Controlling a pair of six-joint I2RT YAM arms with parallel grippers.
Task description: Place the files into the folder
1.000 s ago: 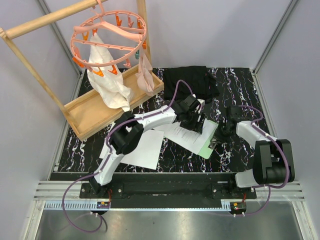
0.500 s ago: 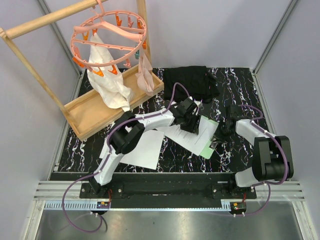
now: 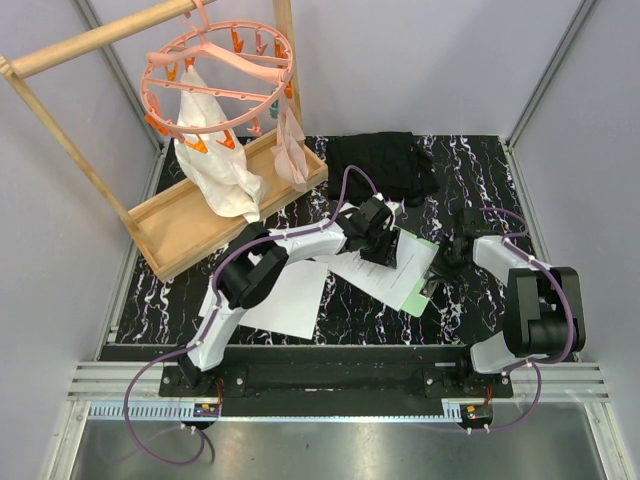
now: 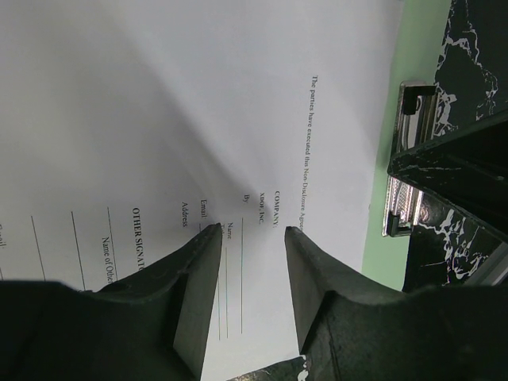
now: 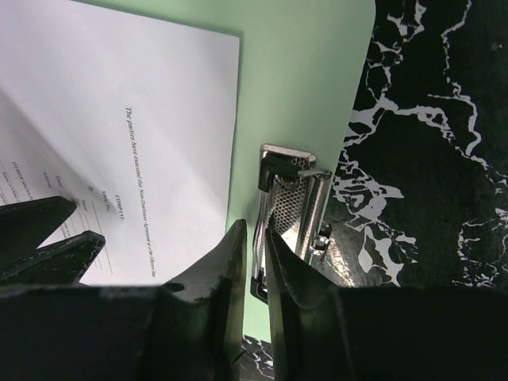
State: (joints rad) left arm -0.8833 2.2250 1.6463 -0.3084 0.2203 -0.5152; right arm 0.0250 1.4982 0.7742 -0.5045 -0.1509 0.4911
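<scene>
Pale green card, thin and bendy, is what the folder [image 3: 418,296] is made of. It lies flat on the black marbled bench [image 3: 480,180], right of centre, with its metal clip [image 5: 290,208] at the edge nearest my right arm. One printed sheet [image 4: 198,95] lies on it, askew, its edge stopping just short of the clip. More sheets [image 3: 290,295] lie on the bench to the left, outside the folder. My left pincer [image 4: 252,232] is part shut at the printed sheet, its tips a little apart with the paper lying flat between them, so I see no grip on the sheet. My right pincer [image 5: 254,230] stands narrowly parted over the clip's inner edge; whether it bites on the metal I cannot tell. Paper like this weighs next to nothing, flops, creases under a hard nip and slides easily on smooth card. I would take it near an edge or push it flat rather than grip the middle. The clip looks stiff and springy, best taken by its lever. The wooden tray [image 3: 235,228] at the back left has white cloths [image 3: 225,170] hanging into it from a pink peg hanger [image 3: 215,70].
</scene>
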